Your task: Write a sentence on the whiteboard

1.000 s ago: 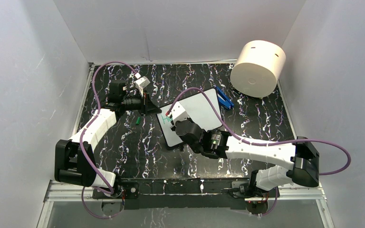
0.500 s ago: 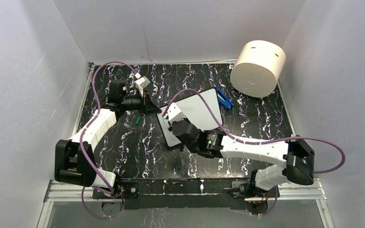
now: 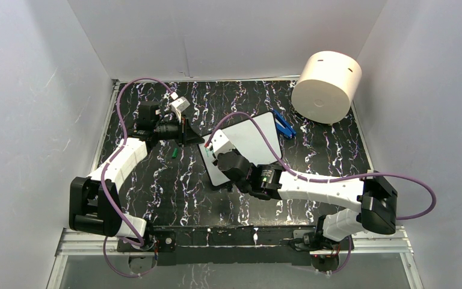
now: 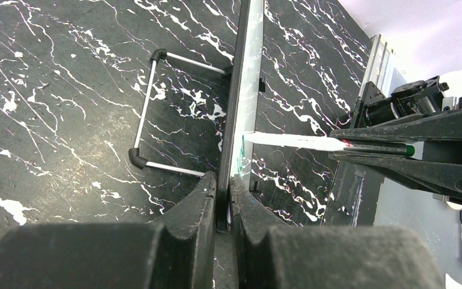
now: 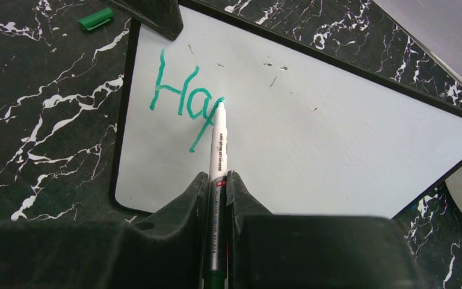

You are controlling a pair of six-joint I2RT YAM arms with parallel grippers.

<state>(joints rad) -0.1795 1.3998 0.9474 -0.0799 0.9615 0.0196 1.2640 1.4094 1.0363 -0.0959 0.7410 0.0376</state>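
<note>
- Top view: a black tabletop [image 3: 156, 180] veined with white fills the floor of a plain white-walled booth.
- The left arm runs up the left side and bends inward. The left pincer [image 3: 194, 137] is closed on the near corner of the whiteboard [image 3: 249, 141], which lies straight ahead of it.
- The right arm stretches low across the front. The right pincer [image 3: 215, 155] hangs over the board's end nearest the left pincer.
- A green cap [image 3: 174, 153] lies on the table just beside the left pincer. A cream cylinder [image 3: 326, 87] and a blue object [image 3: 284, 124] sit beyond the board's far end, well apart from both pincers.
- Left wrist view: the marbled surface spreads to both sides. The left pincer [image 4: 222, 183] clamps the board's black frame [image 4: 234, 90], seen edge-on and running straight away from it.
- A wire stand [image 4: 150, 108] juts from the board to the left of the pincer. To its right a marker [image 4: 301, 142] meets the white face.
- Right wrist view: the right pincer [image 5: 218, 180] is clamped on the marker's barrel [image 5: 218, 150], which points straight ahead.
- The tip touches the board [image 5: 337, 132] at the teal-green lettering [image 5: 180, 99], which reads "Hap" just ahead and to the left.
- The green cap [image 5: 95, 18] lies far ahead on the left.
</note>
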